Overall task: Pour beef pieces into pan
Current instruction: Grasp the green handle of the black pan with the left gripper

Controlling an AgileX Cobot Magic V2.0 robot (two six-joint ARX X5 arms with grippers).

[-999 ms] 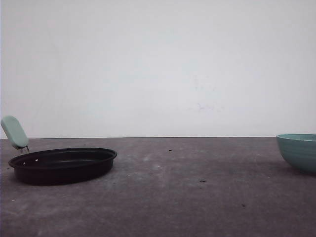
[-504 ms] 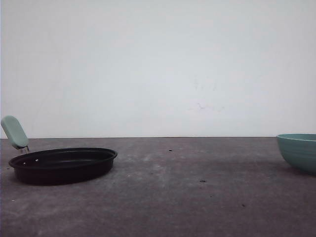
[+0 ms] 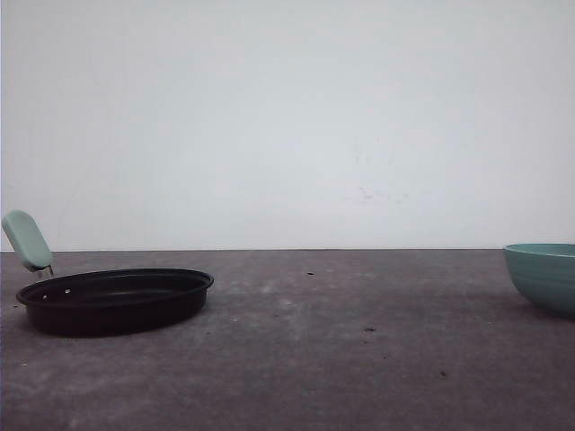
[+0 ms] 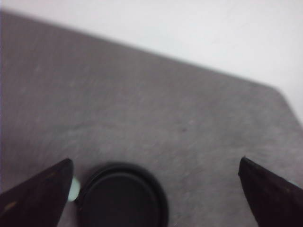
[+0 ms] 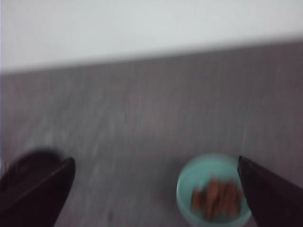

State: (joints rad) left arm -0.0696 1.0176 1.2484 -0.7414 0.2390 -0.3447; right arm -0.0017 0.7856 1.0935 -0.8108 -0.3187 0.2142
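Observation:
The black pan point(image 3: 115, 299) rests on the table at the left, its mint-green handle point(image 3: 26, 240) pointing up and back; its inside holds nothing I can see. From high above, the left wrist view looks down on the pan point(image 4: 123, 196), and my left gripper point(image 4: 155, 189) is open with the pan showing below between its fingers. The orange-brown beef pieces point(image 5: 218, 197) lie in a teal bowl point(image 5: 194, 182), far below my right gripper point(image 5: 156, 189), which is open and holds nothing. In the front view the bowl point(image 3: 544, 274) stands at the right edge.
The grey table point(image 3: 341, 359) stretches wide between pan and bowl, with a few small dark specks. A white wall stands behind the table's far edge.

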